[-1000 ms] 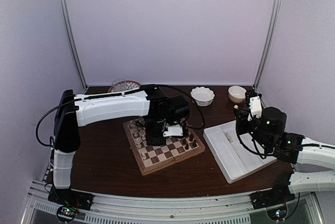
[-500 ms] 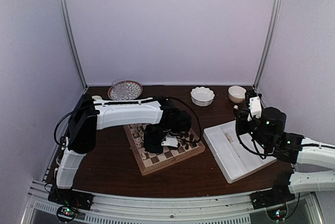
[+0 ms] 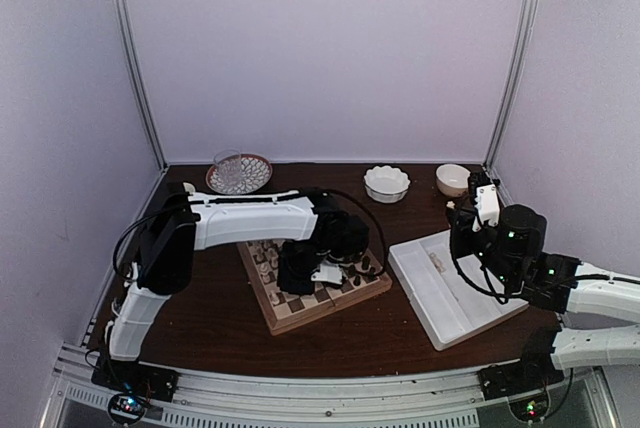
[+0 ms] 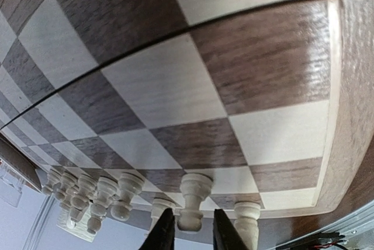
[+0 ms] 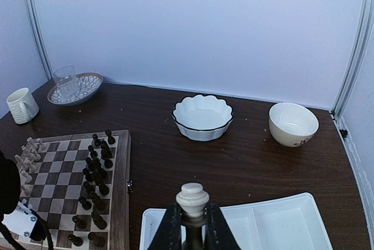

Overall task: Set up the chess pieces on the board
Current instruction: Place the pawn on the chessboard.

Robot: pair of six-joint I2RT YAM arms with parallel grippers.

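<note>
Dozens of small turned figures share the board [image 3: 295,310] in the middle of the worktop [image 3: 200,323]. The chess pieces [image 4: 87,194], cream, line one edge, and dark pieces [image 5: 96,174] crowd the opposite side. Each cream piece is probably light, rigid and smooth, and narrow enough to tip at a nudge. The waist under the head looks the safest hold.

The left gripper [image 4: 191,219] straddles one standing on a square one row in from the edge, its jaws slightly spread, with a gap showing beside the base. The right gripper [image 5: 193,221], above the white tray [image 3: 480,313], has its jaws pinching another cream piece [image 5: 192,196] just below the head.

That tray looks nearly bare, with one pale speck in its long compartment. The scalloped bowl [image 5: 202,134] and round bowl [image 5: 292,138] look empty. A glass [image 5: 65,79] stands on a patterned plate [image 5: 90,80]. What the mug [image 5: 22,105] holds I cannot tell.
</note>
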